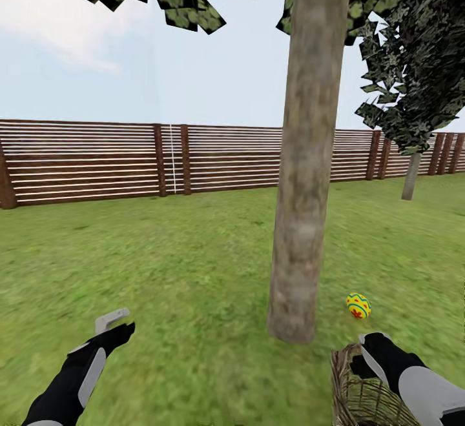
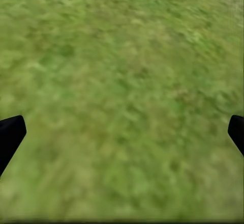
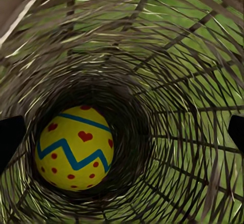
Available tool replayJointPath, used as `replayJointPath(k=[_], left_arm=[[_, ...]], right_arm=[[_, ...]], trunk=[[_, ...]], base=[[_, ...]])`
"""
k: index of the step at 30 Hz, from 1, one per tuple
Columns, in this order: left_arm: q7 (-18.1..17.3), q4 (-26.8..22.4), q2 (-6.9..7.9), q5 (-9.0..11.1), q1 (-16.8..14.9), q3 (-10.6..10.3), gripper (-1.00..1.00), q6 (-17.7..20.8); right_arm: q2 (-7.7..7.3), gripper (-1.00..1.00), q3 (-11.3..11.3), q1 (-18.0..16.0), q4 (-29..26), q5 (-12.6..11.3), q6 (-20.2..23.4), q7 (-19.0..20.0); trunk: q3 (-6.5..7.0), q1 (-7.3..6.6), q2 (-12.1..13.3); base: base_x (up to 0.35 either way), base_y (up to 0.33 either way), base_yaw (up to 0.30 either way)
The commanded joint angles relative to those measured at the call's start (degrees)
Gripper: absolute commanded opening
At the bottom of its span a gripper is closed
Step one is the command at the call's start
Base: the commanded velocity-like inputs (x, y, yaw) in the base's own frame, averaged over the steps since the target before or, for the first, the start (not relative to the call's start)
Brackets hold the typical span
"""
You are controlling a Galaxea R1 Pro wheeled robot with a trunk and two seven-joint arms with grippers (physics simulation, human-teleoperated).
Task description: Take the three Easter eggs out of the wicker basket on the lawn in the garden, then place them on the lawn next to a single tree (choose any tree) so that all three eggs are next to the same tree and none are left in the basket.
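Nearest, right tool (image 3: pixel 122 132): poised at the mouth of the wicker basket (image 1: pixel 361 394), looking down its depth; the dark fingertips (image 3: pixel 10 137) stand wide apart at the two edges of the right wrist view, with nothing between them.
Egg in basket (image 3: pixel 75 148): lies on the woven bottom, ungrasped; its long axis appears tilted, though which end is the narrow one cannot be told.
Basket position: near right of the scene, on the lawn (image 1: pixel 194 271), just near of the tree (image 1: pixel 303 174).
Left tool (image 1: pixel 115 326): near left, held over bare grass; its fingertips (image 2: pixel 10 135) sit far apart and hold nothing.
Placed egg (image 1: pixel 358 305): rests on the grass just right of the trunk's foot, beyond the basket; its long axis looks roughly upright, leaning slightly.
Progress, done: one egg lies beside the tree.
Progress, left: at least one egg is yet to be lifted out; the third egg's place cannot be told.
Far: wooden fence (image 1: pixel 90 161), a darker tree (image 1: pixel 413 90) at far right.
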Motion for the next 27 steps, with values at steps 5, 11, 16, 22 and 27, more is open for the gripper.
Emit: replayJointPath(k=[5, 11, 16, 22, 27], left_arm=[[0.33, -0.10, 0.01, 0.61, -0.04, 0.00, 1.00, 0.30], [0.33, -0.10, -0.01, 0.61, -0.07, -0.08, 1.00, 0.30], [0.33, -0.10, -0.04, 0.61, -0.07, -0.11, 1.00, 0.30], [0.32, -0.10, -0.06, 0.61, -0.02, -0.13, 1.00, 0.30], [0.29, -0.10, -0.06, 0.61, -0.05, -0.16, 1.00, 0.30]], right_arm=[[-0.02, 1.00, 0.36, -0.01, -0.12, -0.48, 0.31, -0.33], [-0.03, 1.00, 0.32, -0.01, -0.12, -0.60, 0.34, -0.30], [-0.05, 1.00, 0.34, -0.01, -0.12, -0.65, 0.26, -0.30], [0.01, 1.00, 0.28, -0.01, -0.12, -0.65, 0.22, -0.30], [-0.01, 1.00, 0.27, -0.01, -0.12, -0.65, 0.22, -0.30]], trunk=[[-1.18, 0.11, -0.10], [-2.51, 0.27, -0.18], [-3.62, 0.40, -0.25], [-4.95, 0.55, -0.33], [-6.06, 0.68, -0.40]], base=[[0.000, 0.000, 0.000], [0.000, 0.000, 0.000], [0.000, 0.000, 0.000], [0.000, 0.000, 0.000], [0.000, 0.000, 0.000]])
